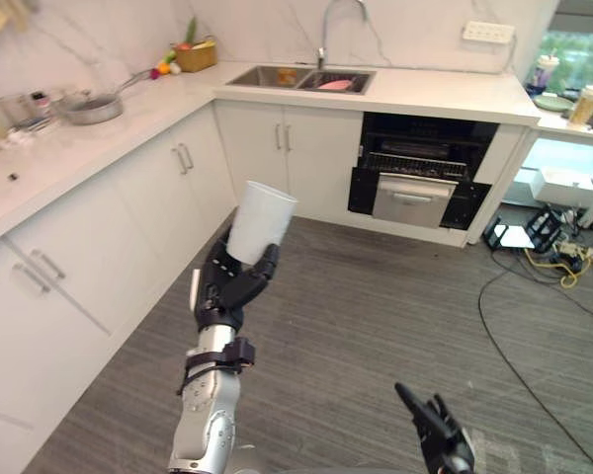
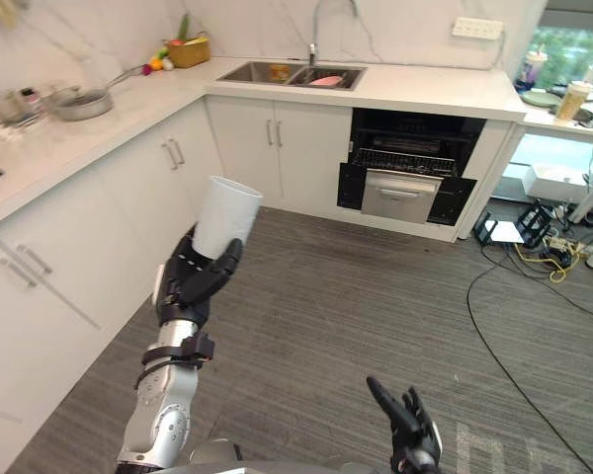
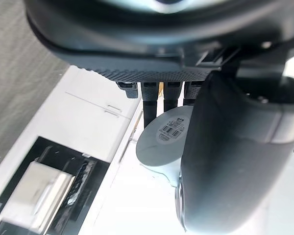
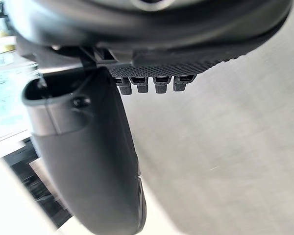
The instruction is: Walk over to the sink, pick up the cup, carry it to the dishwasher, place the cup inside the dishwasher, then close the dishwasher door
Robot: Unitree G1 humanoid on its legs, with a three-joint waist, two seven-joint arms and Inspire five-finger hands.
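1. White cup (image 1: 260, 222) sits mouth up in the left hand (image 1: 235, 284), whose fingers curl round its bottom, high above the floor (image 1: 376, 316).
2. The right hand (image 1: 437, 433) hangs low with loose fingers and holds nothing.
3. The step looks like carrying. Next, the robot needs to walk to the open dishwasher (image 1: 420, 170) and put the cup inside.
4. Count: one cup, one dishwasher, two hands.

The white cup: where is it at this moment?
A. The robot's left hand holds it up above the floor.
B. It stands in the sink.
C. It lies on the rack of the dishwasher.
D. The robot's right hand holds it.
A: the left hand has its fingers curled round the cup, raised over the floor, apart from the sink and the dishwasher.
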